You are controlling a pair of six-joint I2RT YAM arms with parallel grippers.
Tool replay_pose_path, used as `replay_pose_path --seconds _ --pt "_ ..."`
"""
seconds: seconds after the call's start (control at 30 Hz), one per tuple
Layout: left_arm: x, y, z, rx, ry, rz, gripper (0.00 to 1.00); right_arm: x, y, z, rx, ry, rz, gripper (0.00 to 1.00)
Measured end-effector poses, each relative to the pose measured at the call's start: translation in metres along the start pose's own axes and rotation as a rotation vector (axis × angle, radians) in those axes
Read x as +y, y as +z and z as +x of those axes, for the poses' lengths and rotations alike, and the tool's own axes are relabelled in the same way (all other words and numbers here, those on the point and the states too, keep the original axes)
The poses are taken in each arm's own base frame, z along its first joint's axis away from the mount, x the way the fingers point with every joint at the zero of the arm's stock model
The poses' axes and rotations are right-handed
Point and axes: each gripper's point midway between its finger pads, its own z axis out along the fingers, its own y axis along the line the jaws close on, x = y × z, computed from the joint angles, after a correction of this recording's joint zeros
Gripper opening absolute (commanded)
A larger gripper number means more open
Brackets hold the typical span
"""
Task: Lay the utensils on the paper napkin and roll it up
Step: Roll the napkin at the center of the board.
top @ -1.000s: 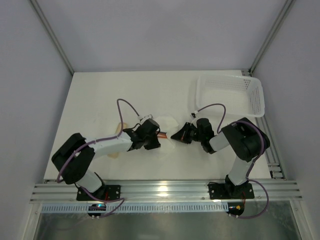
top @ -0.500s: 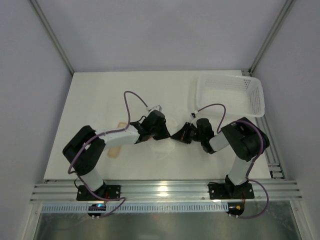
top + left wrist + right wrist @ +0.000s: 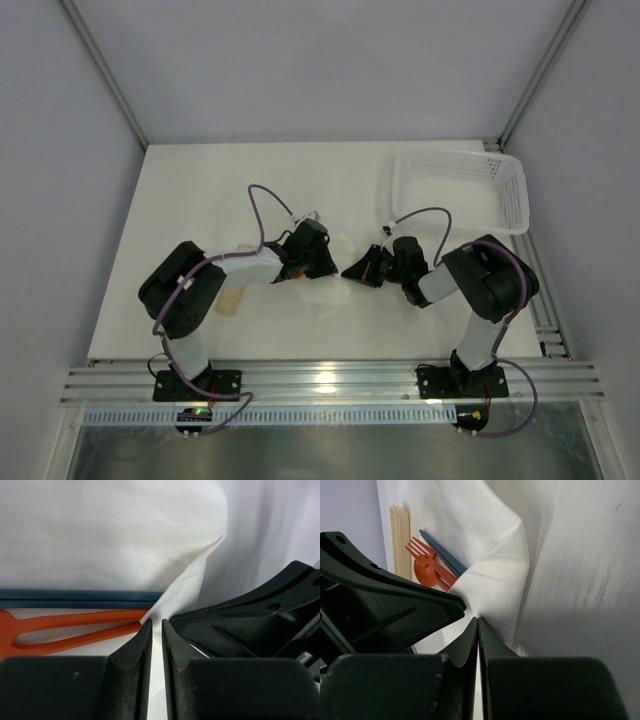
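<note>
Both arms rise from the near edge of the worktop (image 3: 200,190) and bend inward, so the left gripper (image 3: 322,265) and right gripper (image 3: 352,271) face each other low over the middle, tips just apart. Under and between them lies the paper napkin (image 3: 325,295), white, thin and partly folded over.

The left wrist view shows the left gripper (image 3: 156,625) pinched to a sliver, with a raised fold of the napkin (image 3: 125,530) running down between its jaws. Two orange handles (image 3: 75,630) and two dark blue sticks (image 3: 75,597) pass under the fold.

The right wrist view shows the right gripper (image 3: 478,622) clenched tight on the napkin's (image 3: 485,545) lifted edge. Only here do the utensil heads show: an orange spoon (image 3: 427,572), an orange fork (image 3: 415,547) and the dark blue sticks (image 3: 442,552), poking out from the fold beside a beige piece (image 3: 400,535).

At the far right corner sits a white perforated basket (image 3: 520,195).
</note>
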Motion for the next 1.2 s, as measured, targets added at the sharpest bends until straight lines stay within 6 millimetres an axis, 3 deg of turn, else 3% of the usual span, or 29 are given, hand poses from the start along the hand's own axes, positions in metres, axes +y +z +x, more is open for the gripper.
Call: replay_pose_path --seconds 0.43,0.9,1.2 --pt "0.005 0.008 0.001 0.021 -0.022 0.005 0.00 0.000 0.000 -0.001 -0.001 -0.005 0.008 0.04" --pt "0.004 0.008 0.001 0.024 -0.041 0.005 0.00 0.022 -0.016 -0.011 -0.035 -0.069 -0.004 0.03" --pt "0.004 0.008 0.001 0.024 -0.043 0.005 0.00 -0.010 -0.022 0.022 0.028 -0.010 0.030 0.04"
